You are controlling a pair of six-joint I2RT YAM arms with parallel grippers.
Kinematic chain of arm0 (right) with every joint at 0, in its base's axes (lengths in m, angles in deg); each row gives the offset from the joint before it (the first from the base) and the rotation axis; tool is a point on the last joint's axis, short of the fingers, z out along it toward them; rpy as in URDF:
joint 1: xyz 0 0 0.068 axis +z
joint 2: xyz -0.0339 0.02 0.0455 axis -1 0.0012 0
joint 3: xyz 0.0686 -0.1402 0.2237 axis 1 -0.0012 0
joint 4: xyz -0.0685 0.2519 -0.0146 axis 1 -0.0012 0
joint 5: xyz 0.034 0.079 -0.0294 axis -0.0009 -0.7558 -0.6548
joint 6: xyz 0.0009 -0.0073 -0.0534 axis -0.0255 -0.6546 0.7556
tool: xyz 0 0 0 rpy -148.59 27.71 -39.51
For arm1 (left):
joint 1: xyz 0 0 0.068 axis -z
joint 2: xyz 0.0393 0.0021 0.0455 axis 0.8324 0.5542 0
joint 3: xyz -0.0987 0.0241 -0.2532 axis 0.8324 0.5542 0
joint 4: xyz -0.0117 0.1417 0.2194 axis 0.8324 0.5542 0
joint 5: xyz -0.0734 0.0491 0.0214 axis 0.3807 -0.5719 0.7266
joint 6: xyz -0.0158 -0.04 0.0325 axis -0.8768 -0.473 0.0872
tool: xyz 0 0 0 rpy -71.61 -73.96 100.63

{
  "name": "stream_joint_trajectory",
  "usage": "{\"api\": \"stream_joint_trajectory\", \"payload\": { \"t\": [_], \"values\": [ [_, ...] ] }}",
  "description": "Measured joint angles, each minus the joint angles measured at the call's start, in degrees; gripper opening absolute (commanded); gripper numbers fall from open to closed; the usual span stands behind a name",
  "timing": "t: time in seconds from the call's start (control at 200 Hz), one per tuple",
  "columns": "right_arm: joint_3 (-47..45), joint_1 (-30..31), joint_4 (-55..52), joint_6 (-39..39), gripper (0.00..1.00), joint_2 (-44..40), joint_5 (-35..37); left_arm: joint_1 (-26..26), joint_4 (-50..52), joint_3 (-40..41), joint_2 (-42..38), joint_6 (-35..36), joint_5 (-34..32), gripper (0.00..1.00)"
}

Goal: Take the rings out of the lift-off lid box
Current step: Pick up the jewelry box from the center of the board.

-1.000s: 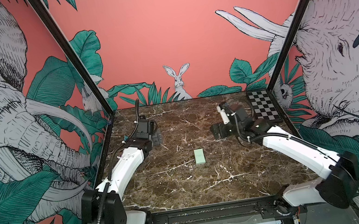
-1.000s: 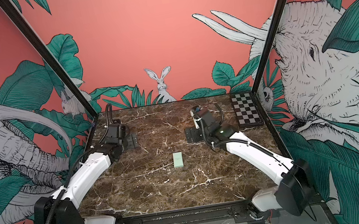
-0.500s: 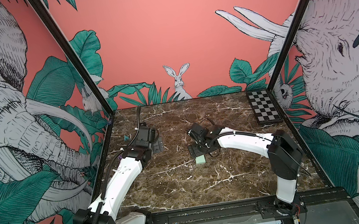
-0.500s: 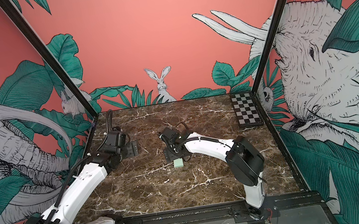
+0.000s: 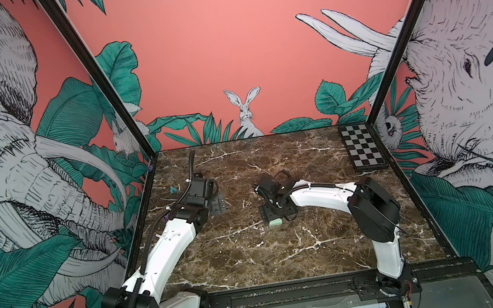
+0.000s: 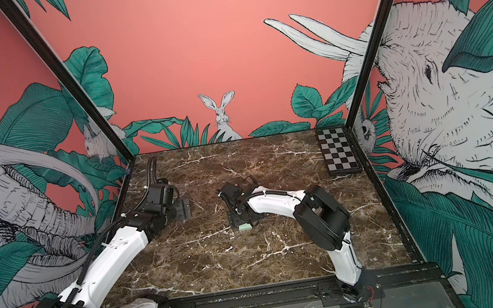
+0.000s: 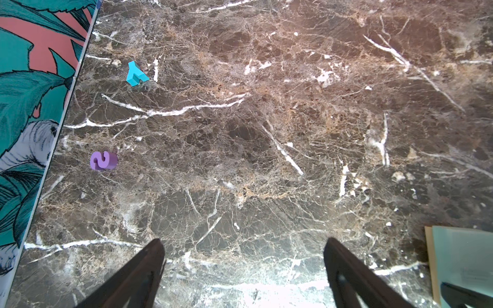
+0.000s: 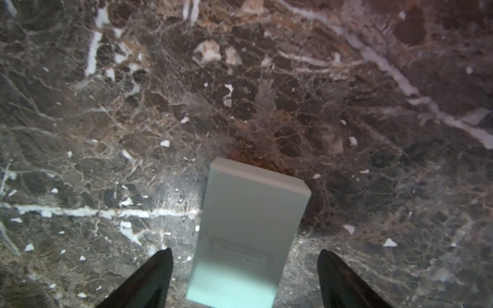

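Observation:
The lift-off lid box (image 8: 250, 218) lies flat on the marble with its pale mint-green lid on; in both top views only its near end (image 5: 275, 222) (image 6: 245, 227) shows under my right gripper. The rings are hidden. My right gripper (image 8: 244, 253) is low over the box and open, one finger on each side of it, with a gap of marble showing between each finger and the lid. My left gripper (image 7: 244, 242) is open over bare marble, left of the box (image 7: 464, 261), which is at the edge of the left wrist view. In a top view the left gripper (image 5: 217, 203) hovers left of centre.
A black-and-white checkerboard (image 5: 363, 151) lies at the far right corner. A small teal bit (image 7: 136, 74) and a small purple bit (image 7: 103, 160) lie near the left wall. Printed walls close in the left, back and right sides.
My right arm swung in from the right and came down over the box. Its jaws have narrowed slightly. My left arm shifted a little towards the near edge.

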Motion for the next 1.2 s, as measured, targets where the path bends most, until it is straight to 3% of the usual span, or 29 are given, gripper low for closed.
{"api": "stream_joint_trajectory", "payload": {
  "t": [0.7, 0.815, 1.04, 1.2],
  "values": [
    [3.5, -1.0, -0.4, 0.2, 0.74, 1.9, 0.2, 0.0, -0.5, 0.0, 1.4, 2.3, 1.0, 0.95],
    [4.4, -1.1, -0.5, 0.5, 0.65, 3.0, 0.4, 0.0, -1.0, 0.2, 1.3, 2.3, 1.0, 0.95],
    [4.4, -1.1, -1.0, 0.3, 0.67, 3.7, 0.5, 0.0, -1.0, 1.0, 1.1, 2.8, 1.0, 0.95],
    [4.0, -1.2, -0.9, 0.2, 0.64, 3.7, 0.5, 0.0, -1.1, 1.0, 1.1, 3.0, 0.9, 0.95]
  ]
}}
